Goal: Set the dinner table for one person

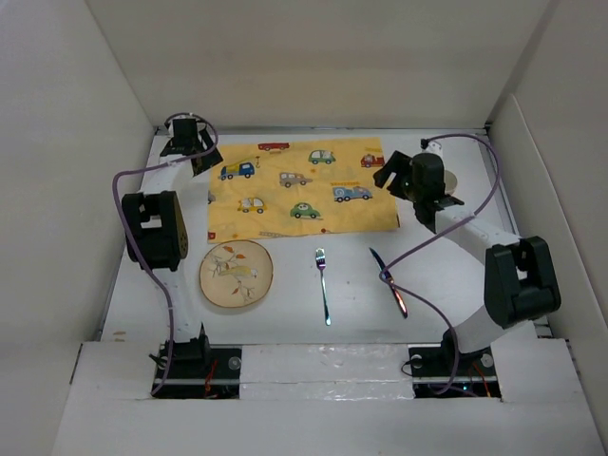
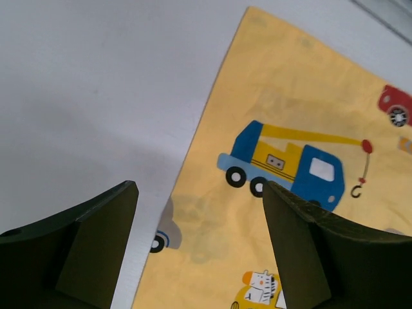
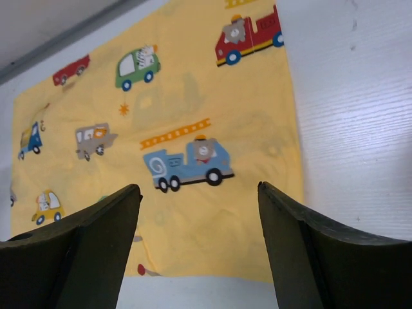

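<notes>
A yellow placemat (image 1: 302, 185) printed with cartoon vehicles lies flat on the far half of the white dinner table (image 1: 446, 294). A round patterned plate (image 1: 236, 274), a fork (image 1: 323, 284) and a knife (image 1: 389, 281) lie on the table in front of it. My left gripper (image 1: 202, 163) is open and empty above the placemat's left edge (image 2: 193, 154). My right gripper (image 1: 391, 175) is open and empty above the placemat's right end (image 3: 212, 212).
Off-white wall panels (image 1: 57, 190) border the table on three sides. A round pale object (image 1: 453, 181) is partly hidden behind the right wrist. Purple cables (image 1: 133, 204) loop beside both arms.
</notes>
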Available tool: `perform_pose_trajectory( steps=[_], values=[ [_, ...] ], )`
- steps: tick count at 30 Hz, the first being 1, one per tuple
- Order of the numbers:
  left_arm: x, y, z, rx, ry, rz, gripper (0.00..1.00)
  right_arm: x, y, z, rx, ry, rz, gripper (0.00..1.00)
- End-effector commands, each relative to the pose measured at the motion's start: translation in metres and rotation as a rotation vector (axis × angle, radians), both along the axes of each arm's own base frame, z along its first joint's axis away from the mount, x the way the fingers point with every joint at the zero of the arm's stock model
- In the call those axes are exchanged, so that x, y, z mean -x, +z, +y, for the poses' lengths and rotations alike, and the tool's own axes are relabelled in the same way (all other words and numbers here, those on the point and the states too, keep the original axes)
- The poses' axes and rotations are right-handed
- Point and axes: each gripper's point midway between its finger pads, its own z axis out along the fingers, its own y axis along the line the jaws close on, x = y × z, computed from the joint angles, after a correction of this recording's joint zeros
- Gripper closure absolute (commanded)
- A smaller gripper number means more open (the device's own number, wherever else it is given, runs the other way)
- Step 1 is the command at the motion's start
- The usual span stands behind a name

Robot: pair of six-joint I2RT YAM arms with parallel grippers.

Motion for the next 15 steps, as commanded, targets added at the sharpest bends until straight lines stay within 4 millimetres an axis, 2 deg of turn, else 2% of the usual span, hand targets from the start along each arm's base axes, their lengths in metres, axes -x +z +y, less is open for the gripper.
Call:
perform_pose_trajectory(
  steps=[1,2,3,5,7,11,12,13,14,15],
  values=[
    [0.015,-0.024,0.005,-0.071,0.0,0.087,0.24,0.005,0.015,-0.019,0.086,-0.116,-0.048,0.22],
    [0.017,-0.046,0.008,-0.087,0.002,0.158,0.23,0.009,0.01,-0.025,0.116,-0.132,-0.025,0.24],
    [0.016,-0.044,0.009,-0.089,0.003,0.158,0.23,0.01,0.007,-0.026,0.129,-0.126,-0.022,0.24],
    [0.017,-0.062,0.01,-0.099,0.0,0.196,0.24,0.014,-0.003,-0.02,0.125,-0.094,0.011,0.25],
    [0.014,-0.067,0.01,-0.098,-0.001,0.201,0.26,0.013,-0.013,-0.014,0.119,-0.06,0.037,0.25],
    [-0.003,-0.071,0.006,-0.077,-0.018,0.185,0.34,0.015,-0.052,-0.004,0.109,-0.014,0.144,0.24],
    [-0.007,-0.072,-0.002,-0.073,-0.036,0.185,0.4,0.014,-0.061,-0.005,0.099,-0.013,0.165,0.24],
    [-0.011,-0.071,-0.002,-0.07,-0.038,0.18,0.42,0.016,-0.067,-0.002,0.085,-0.002,0.172,0.25],
    [-0.019,-0.072,-0.004,-0.062,-0.048,0.175,0.47,0.017,-0.067,-0.001,0.078,0.001,0.174,0.26],
    [-0.023,-0.073,-0.01,-0.06,-0.06,0.176,0.59,0.018,-0.067,-0.002,0.077,-0.002,0.174,0.27]
  ],
)
